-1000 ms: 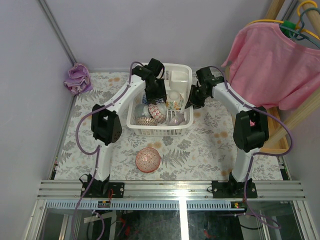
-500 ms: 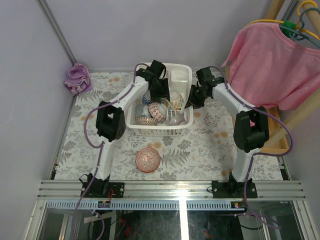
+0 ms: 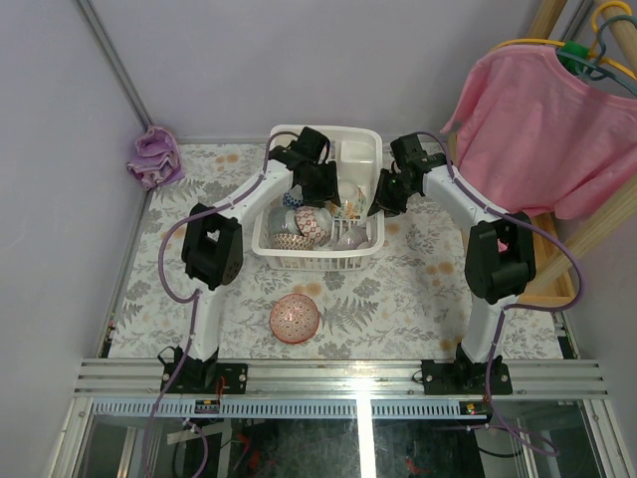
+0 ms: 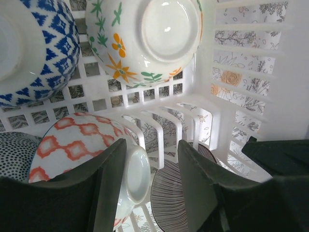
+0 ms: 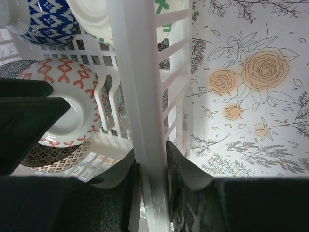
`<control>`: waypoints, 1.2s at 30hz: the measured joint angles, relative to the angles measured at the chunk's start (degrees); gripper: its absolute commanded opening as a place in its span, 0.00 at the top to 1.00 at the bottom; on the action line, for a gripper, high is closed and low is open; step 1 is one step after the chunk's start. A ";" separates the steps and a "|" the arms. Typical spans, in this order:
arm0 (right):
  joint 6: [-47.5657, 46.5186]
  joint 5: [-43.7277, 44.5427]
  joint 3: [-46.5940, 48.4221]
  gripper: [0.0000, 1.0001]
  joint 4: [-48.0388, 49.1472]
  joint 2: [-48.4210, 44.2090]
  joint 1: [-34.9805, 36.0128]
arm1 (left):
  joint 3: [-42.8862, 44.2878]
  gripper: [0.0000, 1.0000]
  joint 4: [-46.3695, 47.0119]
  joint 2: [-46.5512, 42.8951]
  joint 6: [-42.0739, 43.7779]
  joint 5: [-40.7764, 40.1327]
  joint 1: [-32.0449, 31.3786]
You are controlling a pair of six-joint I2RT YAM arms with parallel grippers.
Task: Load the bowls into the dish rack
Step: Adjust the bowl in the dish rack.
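**Left gripper empty in the rack, one bowl still out**

The left gripper [image 4: 152, 150] has its fingers apart with nothing between them. Over the last second it has slid rightward across the dish rack [image 3: 318, 261]. Just ahead of it rests the flower bowl [image 4: 154, 34], and under its left finger the red-lattice bowl [image 4: 82, 145]. The right gripper [image 5: 152, 159] stays clamped on the rack's side wall. Well behind both, a red bowl [image 3: 295, 319] lies on the table [image 3: 418, 299] and is probably the next to load.

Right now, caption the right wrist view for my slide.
Right gripper clamps the dish rack wall beside a red-and-white bowl inside.
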 measured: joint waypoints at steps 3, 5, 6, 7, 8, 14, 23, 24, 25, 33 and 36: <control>0.00 0.00 0.00 0.92 0.04 0.00 0.00 | -1.92 0.54 0.98 -1.09 0.11 0.04 -0.46; 0.00 -0.02 -0.11 0.92 0.17 -0.02 0.00 | -3.32 0.55 1.64 -2.01 0.17 0.04 -0.74; 0.00 0.00 -0.24 0.92 0.28 -0.09 0.00 | -3.91 0.55 1.84 -2.36 0.22 0.04 -0.85; 0.02 -0.02 -0.33 0.92 0.44 -0.15 0.00 | -4.68 0.55 1.97 -2.91 0.24 0.11 -1.01; 0.02 0.00 -0.44 0.92 0.57 -0.20 0.00 | -5.42 0.55 2.01 -3.37 0.24 0.17 -1.16; 0.02 0.00 -0.59 0.92 0.81 -0.26 0.00 | -7.72 0.55 3.06 -5.42 0.50 0.00 -1.49; 0.00 0.00 -0.70 0.92 0.98 -0.31 0.04 | -8.48 0.54 2.82 -6.47 0.85 -0.81 -1.49; 0.00 0.00 -0.74 0.92 1.03 -0.33 0.04 | -8.52 0.54 2.80 -6.54 0.90 -0.85 -1.49; 0.00 0.00 -0.76 0.92 1.05 -0.35 0.04 | -8.66 0.53 2.78 -6.67 0.90 -0.87 -1.49; -0.02 0.02 -0.85 0.89 1.14 -0.39 0.04 | -8.28 0.49 -1.03 -8.41 0.87 -0.90 -1.29; -0.13 0.00 -0.87 0.81 1.20 -0.42 0.04 | -5.95 0.48 -3.78 -8.39 0.85 -1.11 -1.16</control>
